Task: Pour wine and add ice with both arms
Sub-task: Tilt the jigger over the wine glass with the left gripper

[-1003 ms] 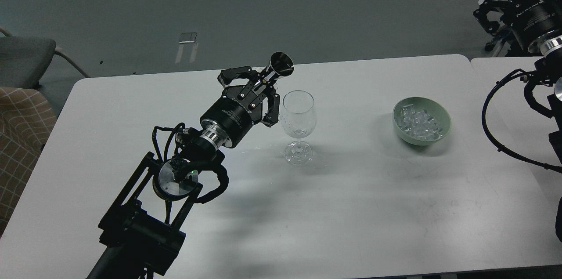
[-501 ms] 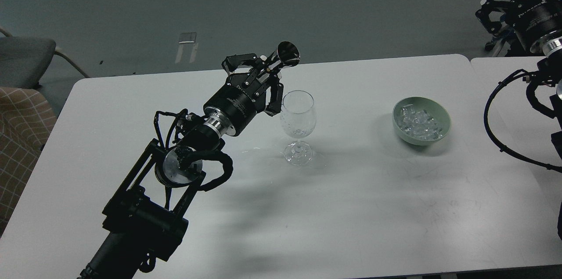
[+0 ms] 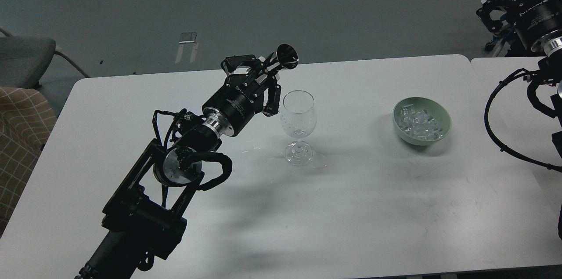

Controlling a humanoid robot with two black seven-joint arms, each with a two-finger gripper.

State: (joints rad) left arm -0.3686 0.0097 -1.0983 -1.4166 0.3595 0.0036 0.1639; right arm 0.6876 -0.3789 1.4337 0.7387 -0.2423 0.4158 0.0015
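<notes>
My left gripper (image 3: 262, 77) is shut on a small shiny metal measuring cup (image 3: 286, 56). It holds the cup tilted, with the mouth pointing right, above and just left of the rim of the clear stemmed wine glass (image 3: 298, 121), which stands upright mid-table. I cannot make out any wine in the cup or the glass. The ice (image 3: 419, 122) is a heap of clear cubes in a pale green bowl (image 3: 443, 125) to the right of the glass. My right gripper (image 3: 489, 10) hangs off the table at the far upper right, small and dark.
The white table (image 3: 351, 208) ends at a seam on the right, where a second table (image 3: 505, 94) begins. A grey chair (image 3: 22, 55) and a checked cushion (image 3: 17, 138) stand at the left. Black cables (image 3: 496, 129) from the right arm loop over the right table.
My left gripper has lifted the metal cup up and to the right, closer to the glass rim, then nearly stopped. The right arm has stayed still.
</notes>
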